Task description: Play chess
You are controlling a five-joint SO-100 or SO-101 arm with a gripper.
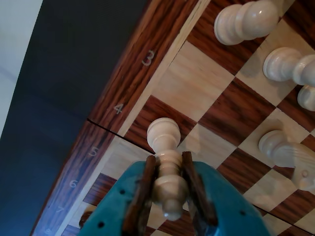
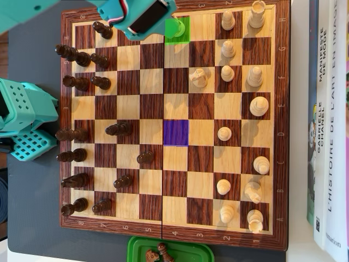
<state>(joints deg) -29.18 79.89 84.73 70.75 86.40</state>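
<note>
My teal gripper (image 1: 169,158) with brown pads is shut on a white queen (image 1: 164,132), holding it by its body, upright, head toward the camera. The queen's base hangs over or rests on a dark edge square beside the border number 4 of the wooden chessboard (image 1: 123,73); I cannot tell if it touches. In the overhead view the gripper (image 2: 173,24) is at the board's top edge (image 2: 218,5), and the queen (image 2: 178,27) sits inside a green-marked square. A purple-marked square (image 2: 175,132) lies mid-board.
White pieces (image 2: 253,106) fill the board's right side, dark pieces (image 2: 82,82) the left. Nearby white pieces (image 1: 246,20) stand right of the held queen. A green tray (image 2: 188,252) with captured dark pieces sits below the board. Books (image 2: 327,120) lie right; teal arm base (image 2: 22,120) left.
</note>
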